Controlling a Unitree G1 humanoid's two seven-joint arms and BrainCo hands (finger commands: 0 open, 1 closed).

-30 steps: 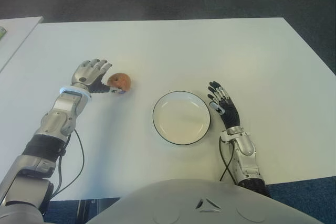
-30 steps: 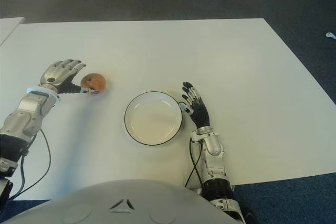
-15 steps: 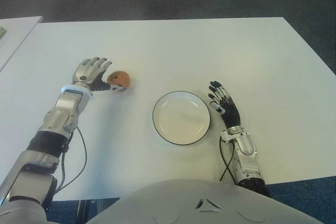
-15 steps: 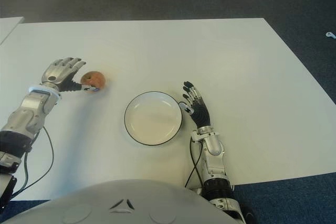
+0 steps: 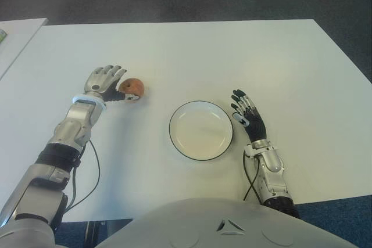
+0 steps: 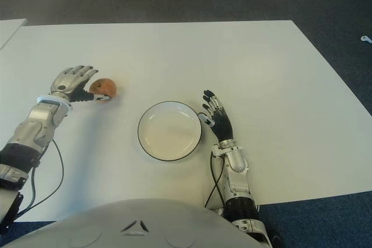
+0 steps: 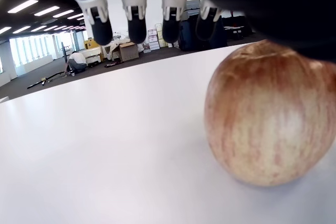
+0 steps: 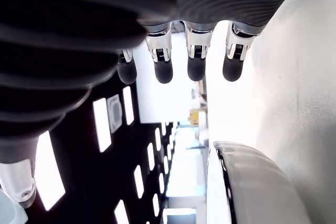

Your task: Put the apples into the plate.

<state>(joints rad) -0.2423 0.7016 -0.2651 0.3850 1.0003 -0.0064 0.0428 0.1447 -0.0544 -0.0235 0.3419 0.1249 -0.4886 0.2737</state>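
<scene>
Left hand (image 5: 106, 81) open, touching apple (image 5: 133, 87) beside it.

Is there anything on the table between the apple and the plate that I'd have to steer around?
Nothing visible. The reddish-yellow apple sits by the left hand, whose fingers are open. Only bare white table lies between it and the empty white black-rimmed plate. The right hand shows right of the plate.
</scene>
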